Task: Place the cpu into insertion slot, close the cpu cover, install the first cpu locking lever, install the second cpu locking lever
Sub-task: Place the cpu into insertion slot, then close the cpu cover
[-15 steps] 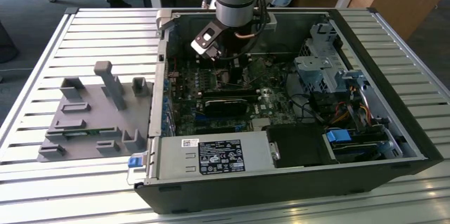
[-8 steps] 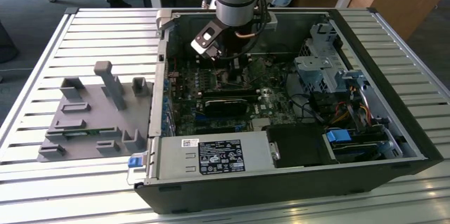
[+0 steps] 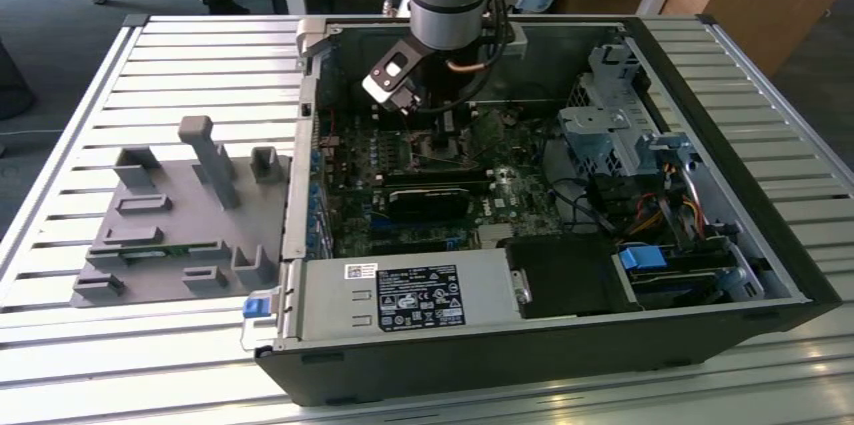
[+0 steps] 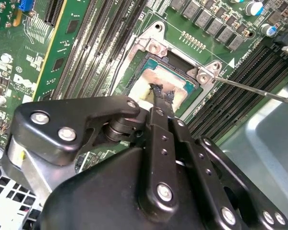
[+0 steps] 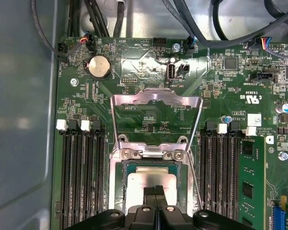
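Gripper (image 5: 156,190): fingers pressed together, pinching nothing, tips touching the cpu (image 5: 139,184).
Cpu: lies in the insertion slot (image 5: 121,191), apparently flat.
Cpu cover (image 5: 156,97): swung open, clear of the chip.
Risk, shear: sideways drag from the tips would likely skew the chip.
Risk, force: hard downward pressure on a skewed chip could damage the socket contacts.

cpu (image 4: 151,79): silvery-grey face, cream smear, dark blotch
cpu cover (image 5: 156,100): bare silver
motherboard (image 5: 221,96): dark green
memory slots (image 5: 81,182): black, white end clips
gripper (image 5: 156,191): black, silver screws
fixture (image 3: 160,245): plain grey
table (image 3: 80,115): pale, slatted stripes
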